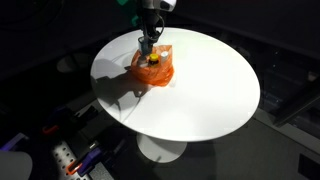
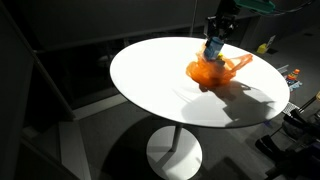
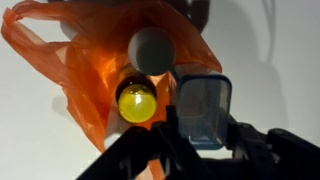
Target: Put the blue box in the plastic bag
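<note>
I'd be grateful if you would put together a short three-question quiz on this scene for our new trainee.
1. True or false: the orange plastic bag lies on the white table.
2. Multiple choice: in the wrist view, what sits between the jaws of the gripper?
A) the blue box
B) a red cup
C) nothing
3. Fill in: seen in both exterior views, the table's top is ___ in shape.

Key: 1 true; 2 A; 3 round.
</note>
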Controlling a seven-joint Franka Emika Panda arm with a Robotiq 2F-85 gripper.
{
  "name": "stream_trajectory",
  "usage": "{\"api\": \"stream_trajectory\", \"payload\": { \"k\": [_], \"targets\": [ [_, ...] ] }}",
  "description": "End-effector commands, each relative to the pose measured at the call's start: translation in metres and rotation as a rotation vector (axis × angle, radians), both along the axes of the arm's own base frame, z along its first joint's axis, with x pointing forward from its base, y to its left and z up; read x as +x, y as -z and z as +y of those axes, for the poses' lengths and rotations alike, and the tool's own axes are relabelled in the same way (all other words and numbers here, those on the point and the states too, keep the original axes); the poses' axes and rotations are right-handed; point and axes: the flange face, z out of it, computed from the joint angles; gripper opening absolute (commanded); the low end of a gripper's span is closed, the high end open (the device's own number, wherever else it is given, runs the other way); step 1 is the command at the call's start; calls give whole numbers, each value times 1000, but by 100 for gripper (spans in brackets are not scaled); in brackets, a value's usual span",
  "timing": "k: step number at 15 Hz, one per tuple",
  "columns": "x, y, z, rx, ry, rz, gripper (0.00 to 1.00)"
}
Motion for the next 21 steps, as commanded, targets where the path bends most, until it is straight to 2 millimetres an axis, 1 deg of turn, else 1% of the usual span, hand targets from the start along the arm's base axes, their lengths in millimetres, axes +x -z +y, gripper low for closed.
{"api": "stream_trajectory", "payload": {
  "k": [1,6,12,17,21],
  "targets": [
    [10,6,-2,19,19,24,19],
    [13,20,-6,-2,48,59,19],
    [14,29,-14,-22,95,108,19],
    [22,32,-9,-61,93,130,19],
    [30,34,0,-69,68,134,19]
  ]
}}
